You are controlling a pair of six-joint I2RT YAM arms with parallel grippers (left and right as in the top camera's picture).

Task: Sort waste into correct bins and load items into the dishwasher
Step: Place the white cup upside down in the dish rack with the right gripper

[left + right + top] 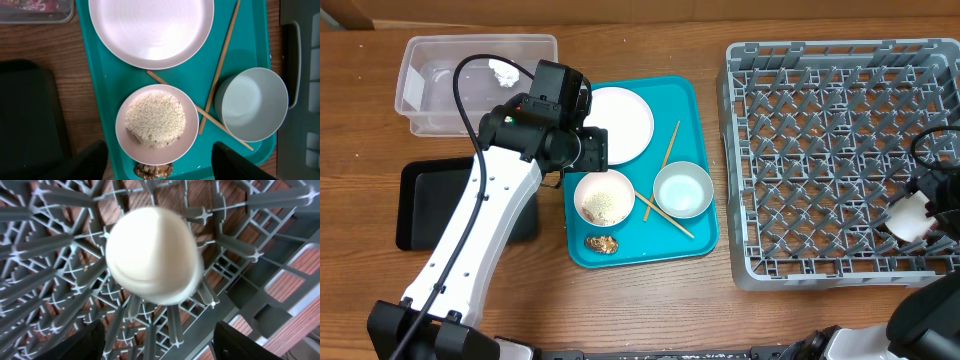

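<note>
Four containers share the table. The largest, the grey dish rack [840, 150], fills the right side, a grid floor set with rows of upright pegs. A small white cup [908, 217] sits among the pegs near its right edge, rounded and blurred in the right wrist view.

The teal tray [690, 100] lies in the middle. It carries a round white plate [618, 123] at the back, with a white bowl [122, 135] heaped with rice [155, 120] and an empty pale blue bowl [683, 189] in front. Two thin wooden chopsticks [670, 150] lie crossed between the bowls. A small brown food lump [601, 243] rests on the tray's front edge.

The clear tub [440, 110] at the back left holds a crumpled white tissue ball [504, 72], and a bit of red wrapper [30, 5] shows through its wall. The flat black tray [420, 205] lies in front of it, partly under the left arm.

The left arm reaches across from the front left. The left gripper [159, 150] points down above the rice bowl with its fingers spread wide and nothing between them. The right gripper [159, 327] hangs over the cup with its fingers likewise apart, gripping nothing.
</note>
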